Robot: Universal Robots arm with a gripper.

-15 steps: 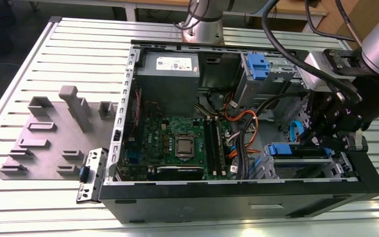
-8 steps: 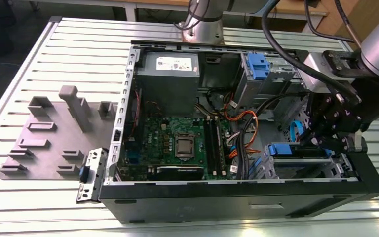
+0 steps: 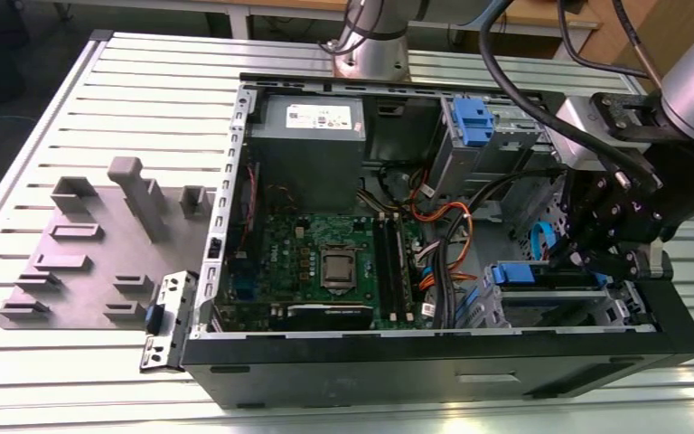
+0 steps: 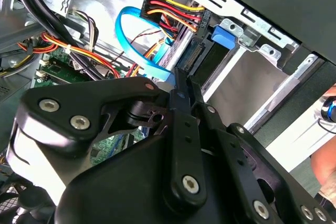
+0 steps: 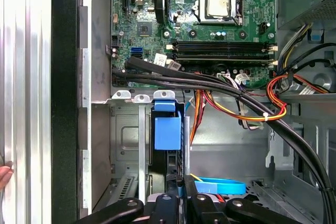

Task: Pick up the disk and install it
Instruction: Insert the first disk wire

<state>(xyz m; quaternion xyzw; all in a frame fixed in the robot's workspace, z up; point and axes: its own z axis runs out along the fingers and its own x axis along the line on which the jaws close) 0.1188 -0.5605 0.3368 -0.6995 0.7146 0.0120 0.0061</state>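
The disk point(image 3: 526, 273) stands on edge in the drive cage at the near corner of the open computer case point(image 3: 444, 362), on the exterior view's right. In the first wrist view I see its blue carrier point(image 5: 168, 129) from above. The second wrist view shows its connector edge point(image 4: 197, 56) and a blue tab. My gripper point(image 3: 564, 262) hangs inside the case right behind the disk. Its two fingers point(image 4: 182, 103) lie close together, shut with nothing between them, and their tips point(image 5: 176, 187) point at the disk's edge. Whether they touch it I cannot tell.
Black and orange-red cables point(image 5: 236, 98) and a blue ribbon cable point(image 4: 136, 40) run close by my gripper. The motherboard point(image 3: 323, 262) and grey power supply point(image 3: 311, 136) fill the rest of the case. A grey fixture plate point(image 3: 82, 262) lies at the exterior view's left. A person's hand point(image 4: 325, 161) is near the case.
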